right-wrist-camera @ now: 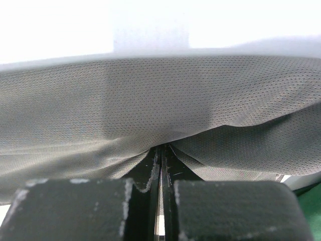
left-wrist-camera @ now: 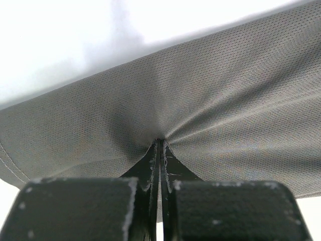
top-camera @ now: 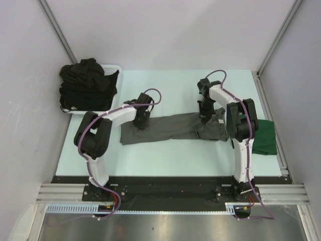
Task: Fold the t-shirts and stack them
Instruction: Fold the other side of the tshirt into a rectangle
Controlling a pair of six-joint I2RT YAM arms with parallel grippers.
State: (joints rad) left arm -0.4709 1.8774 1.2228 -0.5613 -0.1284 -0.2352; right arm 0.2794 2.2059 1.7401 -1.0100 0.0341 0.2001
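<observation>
Pale mint bench (top-camera: pixel 165 150) was seen between white walls, with the arms bolted at the near edge. At far left, a white basket (top-camera: pixel 114 67) was set on the bench corner. It was heaped with black t-shirts (top-camera: pixel 88 83), crumpled and unfolded, some draped over the rim.

Just right of it, the left tool (top-camera: pixel 141 123) was lowered onto the left end of the grey t-shirt (top-camera: pixel 170 128). In the left wrist view its jaws were shown together, clamped on a pinch of grey fabric, with creases fanned out from the pinch. Across the bench middle the grey t-shirt was laid as a long narrow band, seemingly already folded lengthwise, and stretched between both tools. Its right end looked bunched and was partly hidden under the right arm.

On that end the right tool (top-camera: pixel 204 116) was set, jaws together and clamped on a grey fold, as shown in the right wrist view. At far right, a dark green t-shirt (top-camera: pixel 266 138) was laid at the bench edge. It looked folded flat and was partly hidden behind the right arm. Whether it touched the grey one could not be told.

Progress was judged early: one shirt apparently folded and set aside, one mid-fold, the basket load untouched. Left to do: the grey band folded end to end and stacked on the green, then the same for the black ones.
</observation>
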